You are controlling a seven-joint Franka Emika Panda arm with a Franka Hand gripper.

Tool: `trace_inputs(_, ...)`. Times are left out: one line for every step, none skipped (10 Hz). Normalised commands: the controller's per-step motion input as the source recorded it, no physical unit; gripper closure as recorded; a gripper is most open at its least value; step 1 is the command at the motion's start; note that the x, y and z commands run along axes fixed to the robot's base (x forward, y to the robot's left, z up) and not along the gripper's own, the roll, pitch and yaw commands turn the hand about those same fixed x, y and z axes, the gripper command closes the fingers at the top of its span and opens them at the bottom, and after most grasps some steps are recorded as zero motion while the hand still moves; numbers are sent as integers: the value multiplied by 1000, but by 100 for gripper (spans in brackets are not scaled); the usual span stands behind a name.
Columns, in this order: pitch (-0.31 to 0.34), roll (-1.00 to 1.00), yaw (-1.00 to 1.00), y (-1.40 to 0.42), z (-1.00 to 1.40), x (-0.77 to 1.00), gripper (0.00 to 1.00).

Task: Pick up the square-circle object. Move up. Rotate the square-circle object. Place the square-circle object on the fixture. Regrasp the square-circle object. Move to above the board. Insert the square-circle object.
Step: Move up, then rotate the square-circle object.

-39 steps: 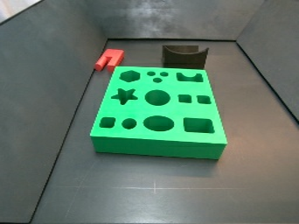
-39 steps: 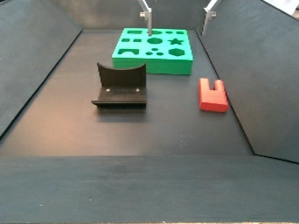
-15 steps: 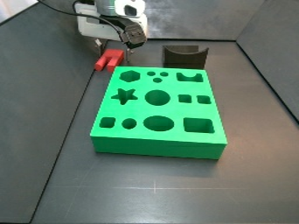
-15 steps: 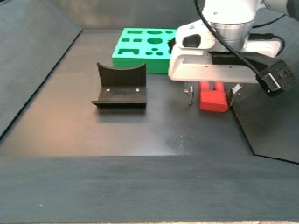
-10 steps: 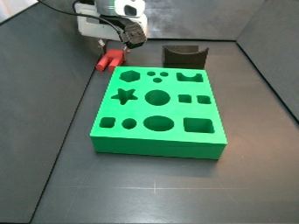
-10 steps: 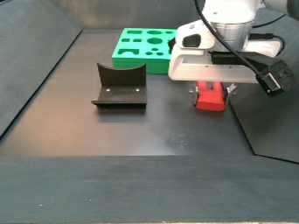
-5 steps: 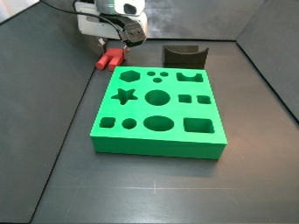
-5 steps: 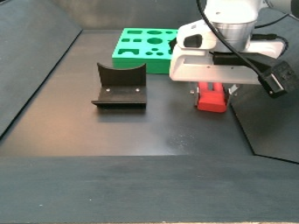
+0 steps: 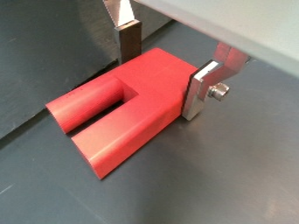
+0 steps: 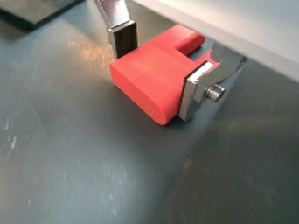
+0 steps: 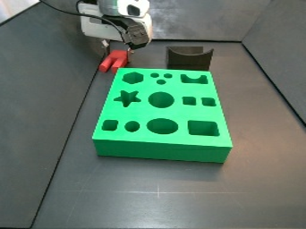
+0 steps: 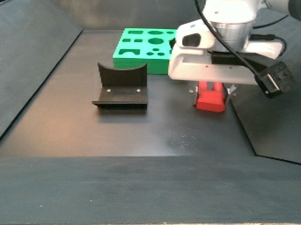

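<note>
Closest, in both wrist views, the jaws of the gripper (image 9: 163,70) sit clamped on the square-circle object (image 9: 122,109), 1 finger (image 10: 198,92) pressed to each side of its red block. Beyond, in a side view, the fixture (image 12: 121,86) stands well apart on the worktop (image 12: 129,132), and the board (image 12: 154,50) lies farther back.
</note>
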Motion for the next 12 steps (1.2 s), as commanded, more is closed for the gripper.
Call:
trace_inputs(54, 4, 35, 66, 781, -80, 100)
trace_inputs(67, 14, 15, 48, 687, -63, 100)
trace_inputs(81, 28, -2, 34, 572, -36, 100)
trace_inputs(81, 46, -13, 26, 447, -24, 100)
trace_inputs(76, 57, -14, 21, 358, -27, 100)
trace_inputs(60, 80, -15, 10, 186, -31, 100)
trace_inputs(0, 0, 0, 158, 833, 987, 100)
trace_inputs(36, -1, 1, 150, 759, 939, 100)
trace_inputs(84, -8, -4, 123, 666, 820, 100)
trace_inputs(106, -10, -11, 51, 405, 498, 100)
trace_inputs(103, -10, -8, 16, 235, 291, 100)
trace_inputs(0, 0, -1000, 0, 0, 0, 100)
